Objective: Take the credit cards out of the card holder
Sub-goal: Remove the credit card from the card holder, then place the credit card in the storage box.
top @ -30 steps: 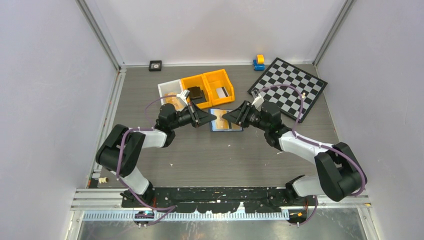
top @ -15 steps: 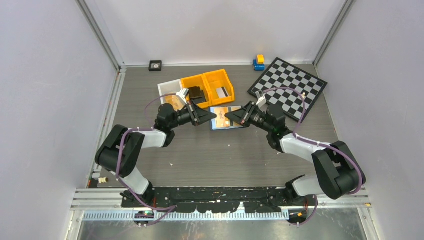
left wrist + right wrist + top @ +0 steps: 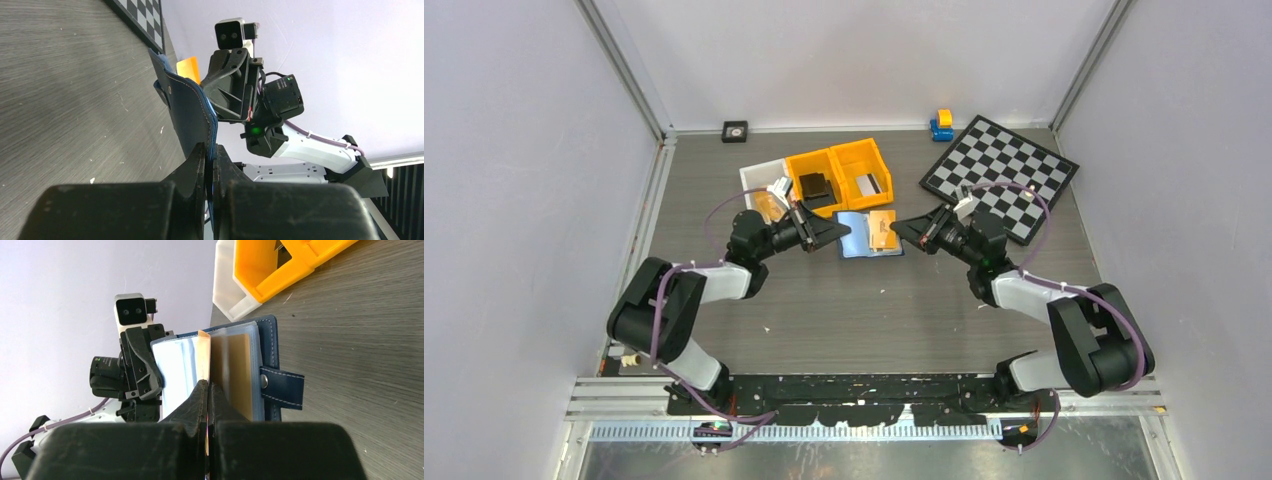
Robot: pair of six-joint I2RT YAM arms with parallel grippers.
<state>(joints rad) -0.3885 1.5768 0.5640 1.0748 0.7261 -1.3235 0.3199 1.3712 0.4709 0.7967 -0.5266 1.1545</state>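
Observation:
The navy card holder (image 3: 854,238) hangs open between both arms, lifted off the table. My left gripper (image 3: 845,236) is shut on the holder's left edge; in the left wrist view the navy cover (image 3: 187,107) rises from the jaws of this gripper (image 3: 210,152). My right gripper (image 3: 896,229) is shut on the thin edge of a tan credit card (image 3: 203,352) that stands out of the light-blue pockets (image 3: 175,370). A second tan card (image 3: 237,370) lies in the right-hand pocket beside the snap tab (image 3: 282,385). A tan card (image 3: 883,229) also shows from above.
Two orange bins (image 3: 839,160) and a white bin (image 3: 756,178) stand just behind the holder; one orange bin holds a black block (image 3: 814,187). A checkerboard (image 3: 1002,175) lies at the back right, with a blue-and-yellow toy (image 3: 941,125) and a small black square (image 3: 735,130) by the back wall.
My right gripper has moved right and shut on the tan card. The holder has shifted slightly left with the left gripper.

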